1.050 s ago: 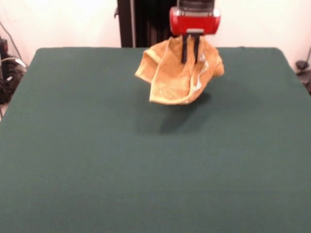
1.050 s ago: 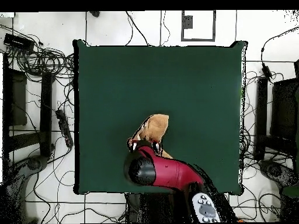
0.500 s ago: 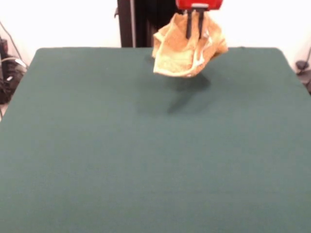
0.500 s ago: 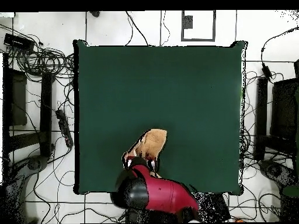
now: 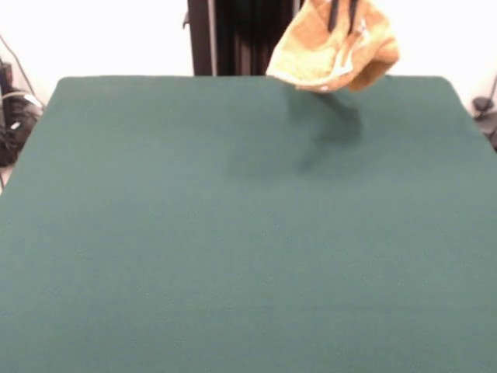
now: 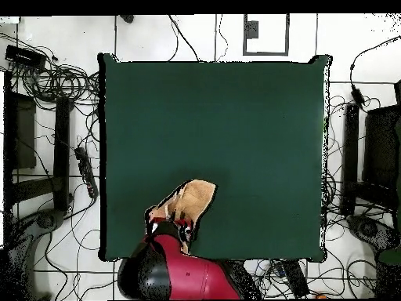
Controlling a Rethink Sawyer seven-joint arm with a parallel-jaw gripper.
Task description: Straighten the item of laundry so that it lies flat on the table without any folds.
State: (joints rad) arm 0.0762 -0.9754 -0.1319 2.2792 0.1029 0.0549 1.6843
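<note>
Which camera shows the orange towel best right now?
The front view: the towel hangs bunched, clear of the table, folds visible. The overhead view shows only part of it, with the arm covering one end.

This is a robotics lab or test cell. A large desk [image 6: 211,117] with a dark green felt-like top stands alone on a pale tiled floor [image 6: 196,35]. Tangled black cables [image 6: 59,74] sprawl over the tiles on both sides of the desk, beside dark equipment boxes [image 6: 19,129]. A red and black robot arm [image 6: 176,270] reaches over one edge of the desk, and a black column [image 5: 241,37] rises behind it against a plain white wall [image 5: 93,35].
</note>
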